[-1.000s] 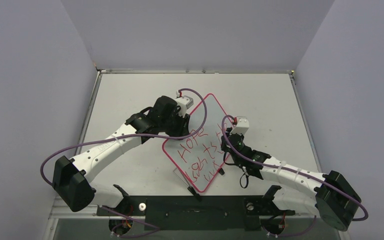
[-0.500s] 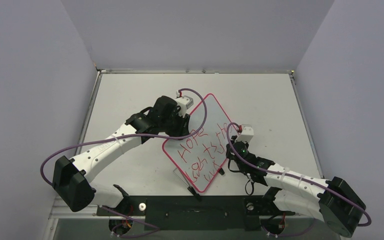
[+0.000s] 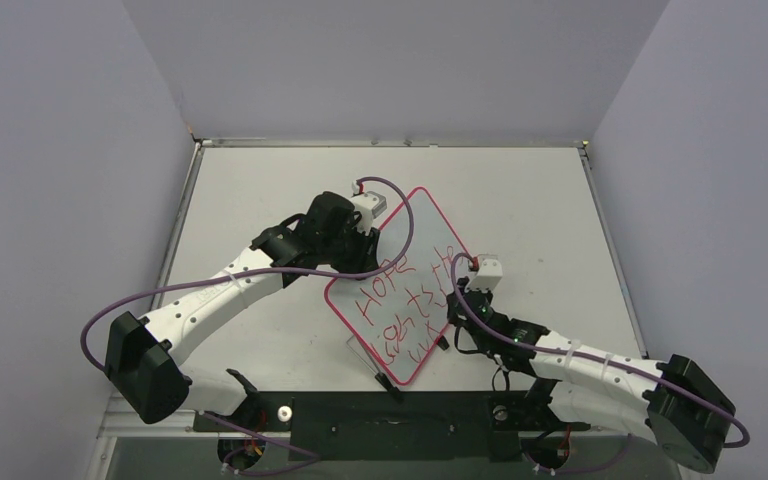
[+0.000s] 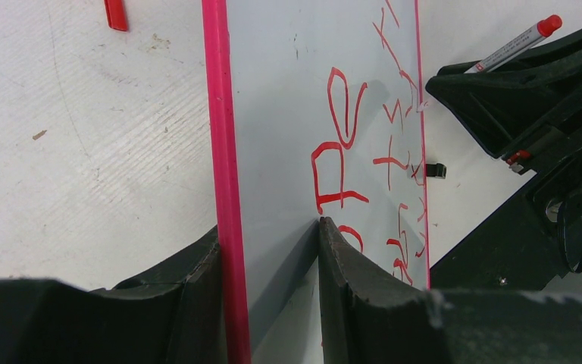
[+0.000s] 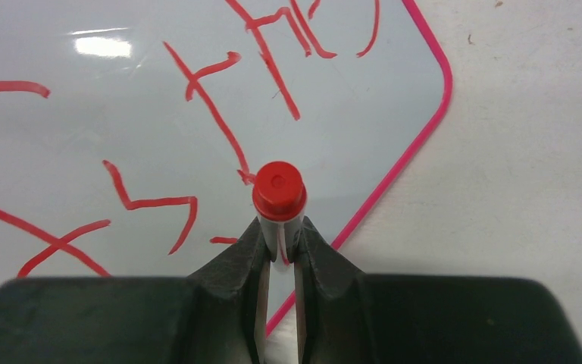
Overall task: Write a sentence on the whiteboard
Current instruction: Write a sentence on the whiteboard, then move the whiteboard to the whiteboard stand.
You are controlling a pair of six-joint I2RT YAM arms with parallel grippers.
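Observation:
The whiteboard [image 3: 415,228] lies slanted at mid-table, glossy white with a pink rim [image 4: 216,114]. The sentence [image 3: 405,305] runs in red scrawled lines over its near half, starting "HOPE", and its strokes [image 5: 204,98] fill the right wrist view. My left gripper [image 3: 365,236] is shut on the board's far-left edge, one finger behind the rim and the other finger [image 4: 333,258] on the face. My right gripper [image 3: 457,302] is shut on a red marker [image 5: 279,189] standing over the board's right edge. The marker's tip is hidden.
A small red cap [image 4: 115,14] lies on the table left of the board. A small black piece [image 3: 443,342] sits by the board's near right edge, and a dark object [image 3: 390,386] lies at its near corner. Walls close the table on three sides.
My right arm has drawn back toward the near edge, carrying the marker down along the board's right side. The left arm and the board have stayed still.

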